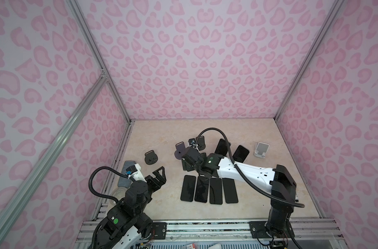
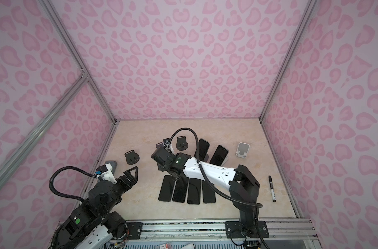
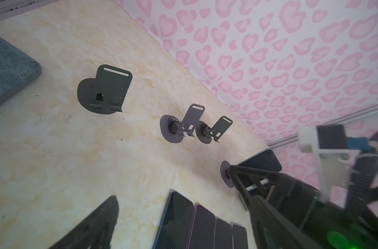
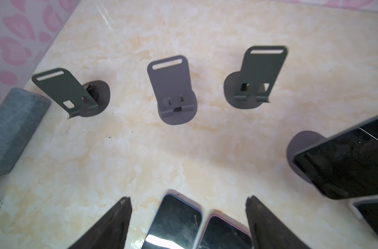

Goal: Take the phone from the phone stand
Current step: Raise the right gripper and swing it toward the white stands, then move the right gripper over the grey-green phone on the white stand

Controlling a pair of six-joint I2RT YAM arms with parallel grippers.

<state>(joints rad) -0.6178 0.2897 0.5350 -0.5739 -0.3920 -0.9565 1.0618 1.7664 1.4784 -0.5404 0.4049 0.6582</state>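
Phone row point(image 1: 208, 190) on table point(image 1: 162, 204), stands point(image 1: 151, 158) behind it

Pink heart-shaped blotches cover the pale lilac walls point(image 1: 205, 64) above a cream, marble-veined worktop point(image 1: 162, 133). Beyond the right arm's black fingers point(image 4: 110, 226) stand three dark grey phone stands point(image 4: 170, 86). Close by the fingers lie a blue-edged phone point(image 4: 175, 220) and a pink-edged phone point(image 4: 224, 232), both black-screened. A mottled blue-grey block point(image 4: 13, 133) and a silver-white stand point(image 1: 261, 149) sit farther off.
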